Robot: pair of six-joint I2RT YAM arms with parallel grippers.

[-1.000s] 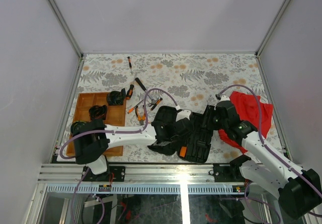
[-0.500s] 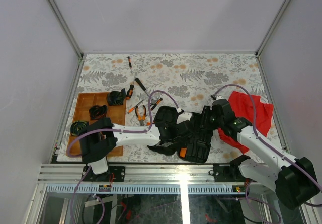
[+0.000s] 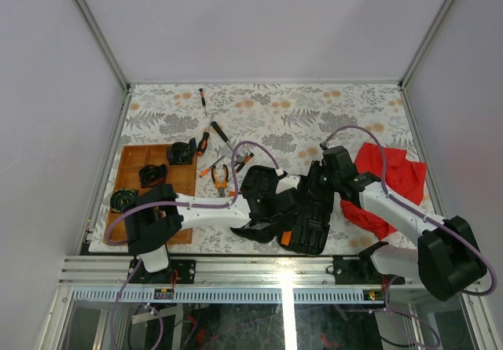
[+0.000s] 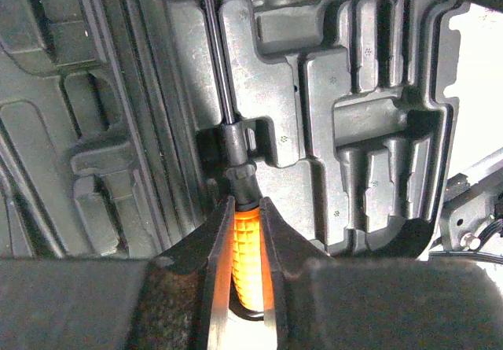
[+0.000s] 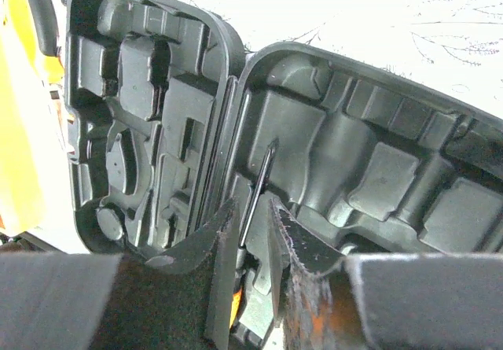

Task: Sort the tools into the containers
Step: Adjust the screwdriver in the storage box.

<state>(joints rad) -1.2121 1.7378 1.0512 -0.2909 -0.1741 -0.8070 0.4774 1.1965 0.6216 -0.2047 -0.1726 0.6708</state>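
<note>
The black tool case (image 3: 302, 222) lies open near the front, orange latch (image 3: 286, 237) toward me; its moulded inside fills the left wrist view (image 4: 354, 114) and the right wrist view (image 5: 149, 106). My left gripper (image 4: 245, 212) is shut on an orange-handled screwdriver (image 4: 245, 248), and the steel shaft (image 4: 220, 59) reaches across the case's recesses. My right gripper (image 5: 251, 224) hovers over the case from the right, jaws a little apart, with that shaft (image 5: 263, 173) between them untouched. Loose tools lie behind the case: pliers (image 3: 220, 176), a slim black tool (image 3: 218, 132) and a small driver (image 3: 203, 98).
The wooden tray (image 3: 130, 161) sits at the left with black items (image 3: 181, 153) in its compartments. A red cloth (image 3: 393, 173) lies at the right under the right arm. More orange-and-black tools (image 3: 243, 160) lie between tray and case. Frame walls border the floral mat.
My right gripper has moved left from beside the red cloth to over the open case. My left gripper has come down a little over the case and closed on the screwdriver.
</note>
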